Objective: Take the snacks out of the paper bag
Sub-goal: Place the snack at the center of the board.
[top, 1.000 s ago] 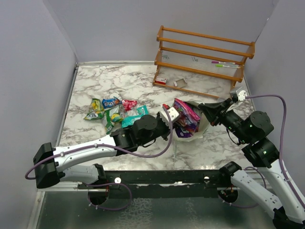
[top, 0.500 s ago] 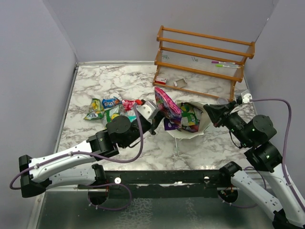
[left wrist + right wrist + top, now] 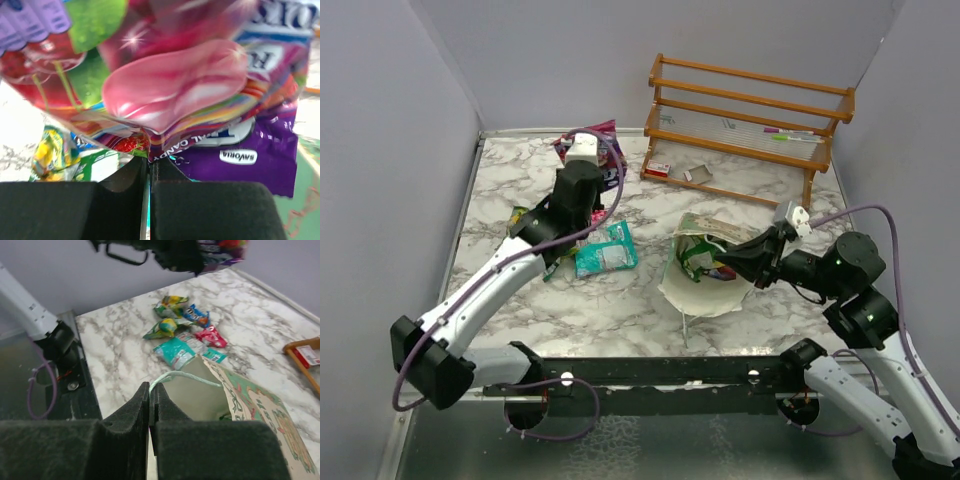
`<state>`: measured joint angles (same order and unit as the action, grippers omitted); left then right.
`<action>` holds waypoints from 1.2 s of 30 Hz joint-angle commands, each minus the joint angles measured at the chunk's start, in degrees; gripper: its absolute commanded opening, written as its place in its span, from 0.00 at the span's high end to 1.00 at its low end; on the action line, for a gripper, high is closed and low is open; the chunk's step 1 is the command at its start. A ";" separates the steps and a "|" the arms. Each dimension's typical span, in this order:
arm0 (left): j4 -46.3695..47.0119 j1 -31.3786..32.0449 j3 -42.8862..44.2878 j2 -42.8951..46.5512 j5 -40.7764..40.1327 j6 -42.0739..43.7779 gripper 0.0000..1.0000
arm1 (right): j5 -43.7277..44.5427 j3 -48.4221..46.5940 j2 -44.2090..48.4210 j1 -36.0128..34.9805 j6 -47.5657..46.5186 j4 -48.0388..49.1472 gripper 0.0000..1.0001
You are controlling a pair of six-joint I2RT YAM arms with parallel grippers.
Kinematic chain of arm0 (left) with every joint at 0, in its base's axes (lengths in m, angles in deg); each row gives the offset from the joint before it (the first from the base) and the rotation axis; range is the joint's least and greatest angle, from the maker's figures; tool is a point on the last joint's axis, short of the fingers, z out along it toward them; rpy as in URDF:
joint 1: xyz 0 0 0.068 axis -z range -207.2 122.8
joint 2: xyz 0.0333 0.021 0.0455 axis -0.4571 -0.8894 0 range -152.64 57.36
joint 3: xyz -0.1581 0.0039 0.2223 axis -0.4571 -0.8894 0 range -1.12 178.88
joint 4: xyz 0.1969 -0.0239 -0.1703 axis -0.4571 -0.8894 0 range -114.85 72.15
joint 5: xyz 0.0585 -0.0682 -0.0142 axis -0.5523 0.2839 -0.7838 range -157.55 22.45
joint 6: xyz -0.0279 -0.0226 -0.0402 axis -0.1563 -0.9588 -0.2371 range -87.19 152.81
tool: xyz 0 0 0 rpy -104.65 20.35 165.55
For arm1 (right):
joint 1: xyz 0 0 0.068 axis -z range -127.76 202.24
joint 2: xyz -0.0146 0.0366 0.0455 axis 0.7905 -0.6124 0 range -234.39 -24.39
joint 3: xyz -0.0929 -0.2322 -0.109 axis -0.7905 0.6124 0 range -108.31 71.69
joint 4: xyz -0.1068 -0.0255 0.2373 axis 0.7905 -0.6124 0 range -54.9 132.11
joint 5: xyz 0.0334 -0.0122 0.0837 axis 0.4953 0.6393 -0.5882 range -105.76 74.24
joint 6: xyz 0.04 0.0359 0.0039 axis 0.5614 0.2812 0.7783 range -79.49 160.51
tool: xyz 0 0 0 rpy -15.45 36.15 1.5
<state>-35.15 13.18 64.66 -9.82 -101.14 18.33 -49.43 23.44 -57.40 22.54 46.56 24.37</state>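
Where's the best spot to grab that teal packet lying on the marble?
Probably the edge of the teal packet facing the paper bag, pincer coming straight down: it lies flat, that edge is free, and its other end is crowded by other snacks.

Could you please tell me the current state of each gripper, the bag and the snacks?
Left gripper: shut on the purple candy bag.
Purple candy bag: held up, outside the paper bag.
Right gripper: shut on the paper bag's handle.
Paper bag: open, packets visible inside.
Teal packet: lying loose on the table.
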 commanded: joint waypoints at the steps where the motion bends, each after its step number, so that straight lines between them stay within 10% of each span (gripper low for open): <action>1: -11.58 -10.55 7.11 -8.12 10.55 -4.90 1.00 | -14.33 0.18 -1.48 -0.28 -2.80 0.82 0.98; 18: -15.25 -25.38 12.10 -36.42 20.31 -0.89 0.96 | -18.56 1.54 -2.40 -0.28 -3.63 0.07 0.98; 25: -13.33 -25.44 9.48 -33.91 23.85 -0.30 0.58 | -16.58 1.76 -1.75 -0.23 -3.82 -0.53 0.98; 36: 1.57 -24.96 -0.90 -13.63 35.96 -0.74 0.38 | -17.34 2.30 -2.44 -0.28 -3.23 1.66 0.98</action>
<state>-43.41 -11.87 66.47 -32.53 -72.92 17.55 -65.99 25.25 -59.11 22.54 43.19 23.45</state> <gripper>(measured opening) 0.544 0.023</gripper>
